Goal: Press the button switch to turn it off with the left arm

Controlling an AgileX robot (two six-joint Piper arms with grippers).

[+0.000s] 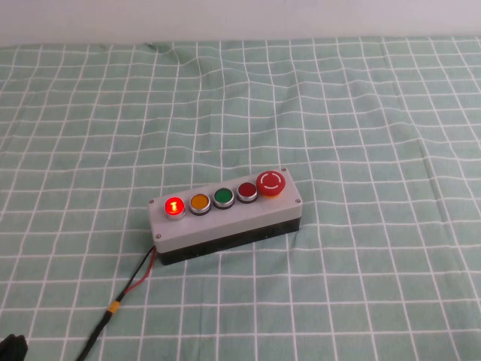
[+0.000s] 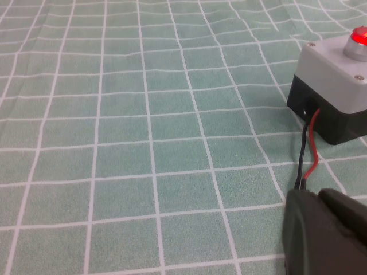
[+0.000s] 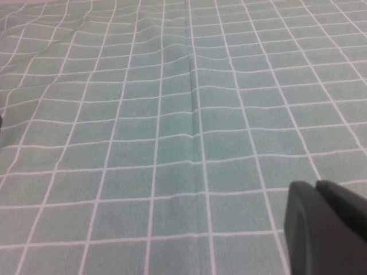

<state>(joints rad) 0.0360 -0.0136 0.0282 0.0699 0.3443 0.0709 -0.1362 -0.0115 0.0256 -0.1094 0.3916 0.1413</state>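
The button switch [image 1: 174, 205] is a small round red button, lit, at the left end of the row on the grey box [image 1: 225, 226], next to the orange button [image 1: 199, 202]. It also shows in the left wrist view [image 2: 360, 36] at the corner of the box [image 2: 332, 74]. My left gripper [image 2: 315, 195] is shut and empty, low over the cloth, short of the box's wire end. Only a black bit of the left arm [image 1: 11, 350] shows in the high view. My right gripper [image 3: 315, 184] is shut and empty over bare cloth, away from the box.
Green [image 1: 223, 198], dark red [image 1: 247, 192] and large red mushroom [image 1: 271, 183] buttons fill the rest of the row. Red and black wires [image 1: 135, 278] run from the box's left end toward my left arm, also in the left wrist view [image 2: 307, 149]. Green checked cloth [image 1: 361, 113] covers the table.
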